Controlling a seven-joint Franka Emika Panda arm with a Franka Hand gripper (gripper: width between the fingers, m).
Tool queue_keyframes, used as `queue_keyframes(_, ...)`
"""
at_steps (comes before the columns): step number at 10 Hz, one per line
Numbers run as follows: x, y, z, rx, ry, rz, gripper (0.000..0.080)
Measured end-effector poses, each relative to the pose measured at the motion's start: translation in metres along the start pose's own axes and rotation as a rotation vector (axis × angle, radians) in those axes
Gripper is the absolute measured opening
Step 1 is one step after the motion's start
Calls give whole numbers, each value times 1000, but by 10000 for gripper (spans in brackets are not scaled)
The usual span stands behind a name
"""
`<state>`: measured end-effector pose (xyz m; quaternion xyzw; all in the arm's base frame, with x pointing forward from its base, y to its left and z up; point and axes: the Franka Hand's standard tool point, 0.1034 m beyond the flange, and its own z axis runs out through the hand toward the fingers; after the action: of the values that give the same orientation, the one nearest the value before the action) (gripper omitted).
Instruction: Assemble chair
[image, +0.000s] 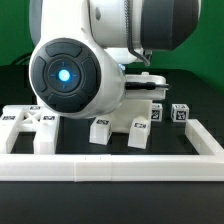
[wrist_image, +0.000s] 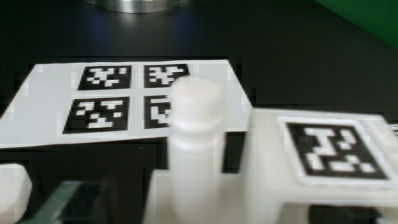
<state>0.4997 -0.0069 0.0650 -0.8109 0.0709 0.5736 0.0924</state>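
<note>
1. Because the arm's big round joint (image: 62, 77) fills the front of the exterior view, the gripper is hidden behind it there. The wrist view shows only a dark blurred shape (wrist_image: 64, 203) at its edge, which may be one finger. The fingers are spread, not clenched or holding something.
2. The relation that counts is in the wrist view. A white post (wrist_image: 192, 125) with a rounded top sits straight ahead of the camera and close to it. It looks to stand on end, with its long axis rising from the table toward the hand.
3. Just beside the post is a tagged block (wrist_image: 331, 152), and I cannot tell whether the two touch. Another white piece (wrist_image: 11, 190) shows at the picture's edge on the post's other side.
4. Beyond the post, the marker board (wrist_image: 125, 95) lies flat on the dark table (wrist_image: 320, 60), apart from the parts.
5. In the exterior view the other chair parts lie behind the long white rail (image: 110, 165). The cross-braced panel (image: 30, 120) is at the exterior view's left. Two blocks (image: 100, 128) stand near the middle, and two small tagged cubes (image: 180, 113) are toward the exterior view's right.
6. A grasp on the post would probably need the fingers on either side of its narrow width. The tagged block is so close that it is the likeliest thing to get in a finger's way.
</note>
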Motion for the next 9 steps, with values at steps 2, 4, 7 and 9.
queue_keyframes(2, 2, 7, -8, 12, 26, -23, 636)
queue_keyframes(4, -2, 14, -14, 25, 40, -39, 647)
queue_keyframes(7, -3, 17, -16, 32, 55, -43, 649)
queue_keyframes(9, 5, 16, -27, 30, 144, -44, 649)
